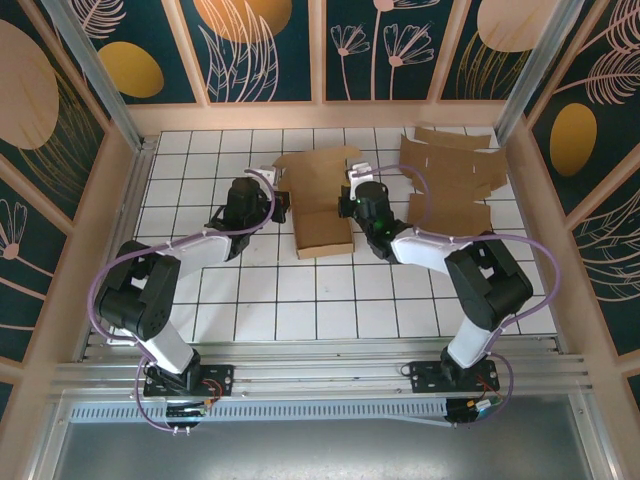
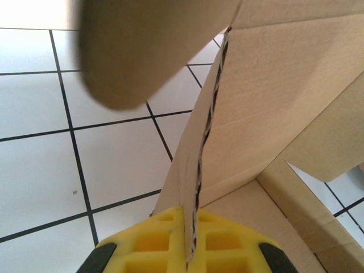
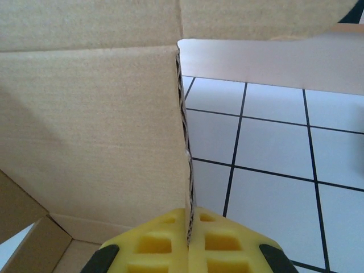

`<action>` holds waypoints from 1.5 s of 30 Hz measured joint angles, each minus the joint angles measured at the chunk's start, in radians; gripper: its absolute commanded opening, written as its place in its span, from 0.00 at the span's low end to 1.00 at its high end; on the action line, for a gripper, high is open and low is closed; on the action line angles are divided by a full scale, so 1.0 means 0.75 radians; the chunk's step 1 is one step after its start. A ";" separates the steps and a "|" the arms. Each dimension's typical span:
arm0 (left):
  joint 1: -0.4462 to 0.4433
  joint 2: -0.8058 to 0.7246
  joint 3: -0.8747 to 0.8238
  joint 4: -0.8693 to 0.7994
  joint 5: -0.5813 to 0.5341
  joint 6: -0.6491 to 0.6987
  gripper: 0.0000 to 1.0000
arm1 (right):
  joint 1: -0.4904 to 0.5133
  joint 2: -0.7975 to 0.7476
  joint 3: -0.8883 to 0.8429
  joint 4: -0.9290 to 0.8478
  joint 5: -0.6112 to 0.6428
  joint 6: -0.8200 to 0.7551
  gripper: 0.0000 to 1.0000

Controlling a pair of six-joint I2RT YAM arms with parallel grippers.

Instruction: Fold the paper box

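Observation:
The brown paper box (image 1: 322, 205) lies partly folded in the middle of the white gridded table, with its flaps spread toward the back. My left gripper (image 1: 286, 206) is at its left side and my right gripper (image 1: 349, 204) at its right side. In the left wrist view the yellow pads (image 2: 153, 244) of the left gripper (image 2: 190, 242) are shut on the left edge of the box's raised back panel. In the right wrist view the right gripper (image 3: 189, 230) is likewise shut on the opposite corrugated edge of the same panel (image 3: 91, 125).
A flat cardboard blank lies at the back right of the table. Wooden walls and metal posts (image 1: 100, 80) ring the work area. White tiles (image 1: 300, 300) stretch between the box and the arm bases.

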 measured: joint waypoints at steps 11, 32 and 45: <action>-0.046 0.003 -0.077 0.140 -0.004 -0.191 0.02 | 0.038 -0.006 -0.152 0.188 0.081 0.139 0.03; -0.094 -0.063 -0.290 0.329 -0.046 -0.274 0.01 | 0.137 -0.100 -0.439 0.410 0.107 0.315 0.07; -0.096 -0.022 -0.370 0.509 0.020 -0.368 0.00 | 0.155 -0.100 -0.467 0.425 0.098 0.353 0.07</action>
